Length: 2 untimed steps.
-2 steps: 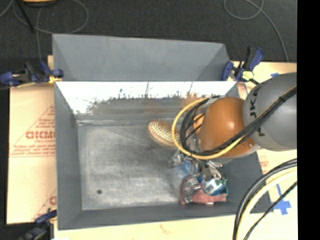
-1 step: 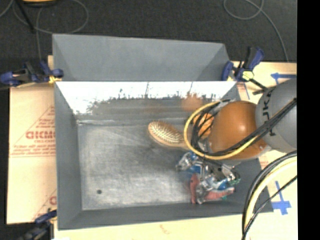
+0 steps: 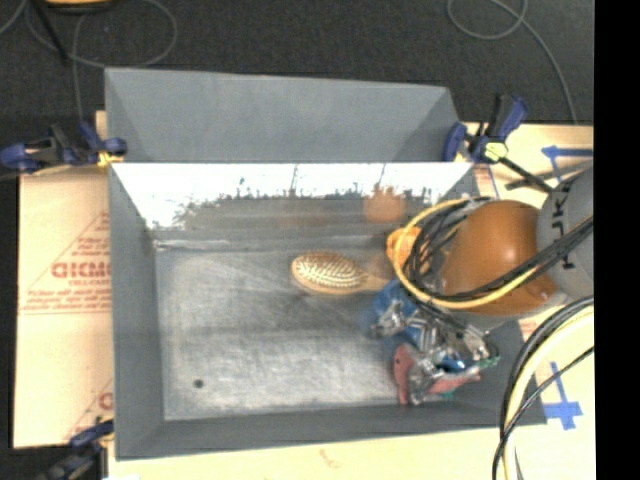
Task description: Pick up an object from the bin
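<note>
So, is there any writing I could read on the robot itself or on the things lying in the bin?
"K": black lettering on the arm's grey housing; what follows is crossed by cables and cannot be read.
oval golden hairbrush: no writing.
red and blue things under the gripper: nothing readable.

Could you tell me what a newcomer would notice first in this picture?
Probably the arm's round orange cover, wrapped in black cables, at the right side of the bin, with the claw below it over a small heap of red and blue things in the near right corner. Then the tan oval hairbrush lying alone near the middle of the bin floor.
</note>
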Tool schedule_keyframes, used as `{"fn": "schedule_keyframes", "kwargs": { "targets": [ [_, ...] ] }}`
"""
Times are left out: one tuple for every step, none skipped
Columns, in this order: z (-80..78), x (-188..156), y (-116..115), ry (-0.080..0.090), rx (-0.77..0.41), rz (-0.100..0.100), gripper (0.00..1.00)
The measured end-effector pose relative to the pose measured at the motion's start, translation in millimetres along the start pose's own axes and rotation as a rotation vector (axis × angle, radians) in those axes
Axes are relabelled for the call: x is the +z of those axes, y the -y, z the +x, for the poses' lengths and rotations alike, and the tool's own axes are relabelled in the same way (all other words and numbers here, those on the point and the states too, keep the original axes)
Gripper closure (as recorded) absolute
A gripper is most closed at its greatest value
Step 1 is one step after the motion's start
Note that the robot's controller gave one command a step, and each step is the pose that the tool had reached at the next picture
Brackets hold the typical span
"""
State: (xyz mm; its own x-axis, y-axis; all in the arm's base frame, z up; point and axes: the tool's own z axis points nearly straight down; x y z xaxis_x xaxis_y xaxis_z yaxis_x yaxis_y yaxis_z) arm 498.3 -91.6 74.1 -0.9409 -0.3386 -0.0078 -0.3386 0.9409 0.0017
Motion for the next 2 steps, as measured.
{"fn": "schedule_keyframes", "kwargs": {
  "targets": [
    [17.1,-0.3,42.4,-0.001,-0.140,-0.007,1.00],
    [17.1,-0.2,42.4,-0.001,-0.140,-0.007,1.00]
  ]
}}
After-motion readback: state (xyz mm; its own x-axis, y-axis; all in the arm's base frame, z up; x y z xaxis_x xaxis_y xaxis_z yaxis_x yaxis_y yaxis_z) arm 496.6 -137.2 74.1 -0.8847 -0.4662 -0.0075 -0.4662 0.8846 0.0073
